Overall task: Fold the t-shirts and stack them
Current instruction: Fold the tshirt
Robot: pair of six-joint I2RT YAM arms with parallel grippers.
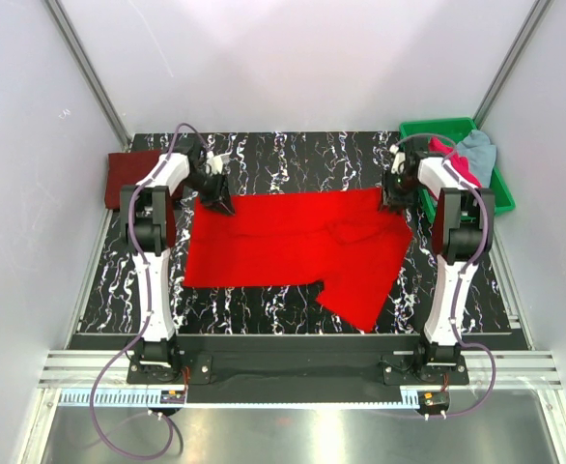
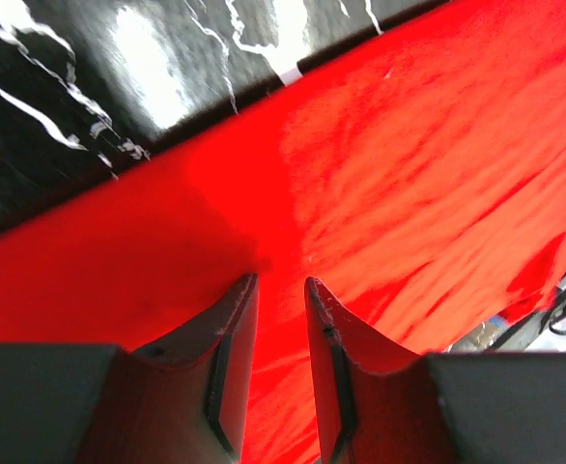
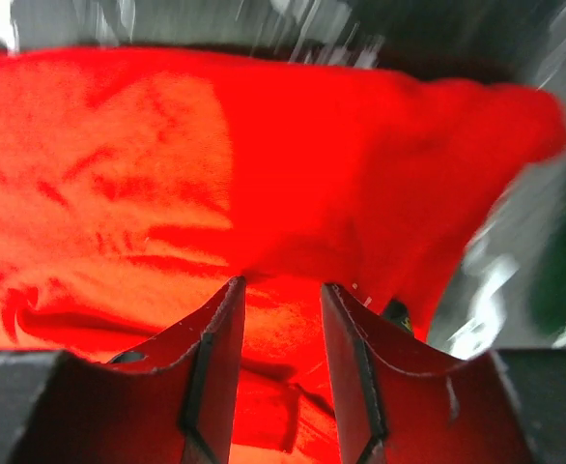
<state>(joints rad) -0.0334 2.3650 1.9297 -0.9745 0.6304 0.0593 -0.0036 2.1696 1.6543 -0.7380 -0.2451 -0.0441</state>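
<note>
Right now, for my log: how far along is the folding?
Done, apparently: maroon t-shirt set aside, far left. In hand: red t-shirt folded in half lengthwise, left fingers and right fingers at its far corners. Left: pink t-shirt and grey-blue t-shirt, in the green tray.

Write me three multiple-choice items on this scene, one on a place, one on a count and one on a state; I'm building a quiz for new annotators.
1. Where on the table is the dark maroon t-shirt? A near right corner; B middle; C far left edge.
2. How many t-shirts lie in the green tray? A none; B two; C four.
3. How does the red t-shirt lie? A folded in half; B folded small; C rolled up.
Key: 1 C, it shows only at that edge; 2 B, the pink t-shirt and the grey-blue t-shirt are piled there; 3 A, it lies folded in half across the table's middle.
</note>
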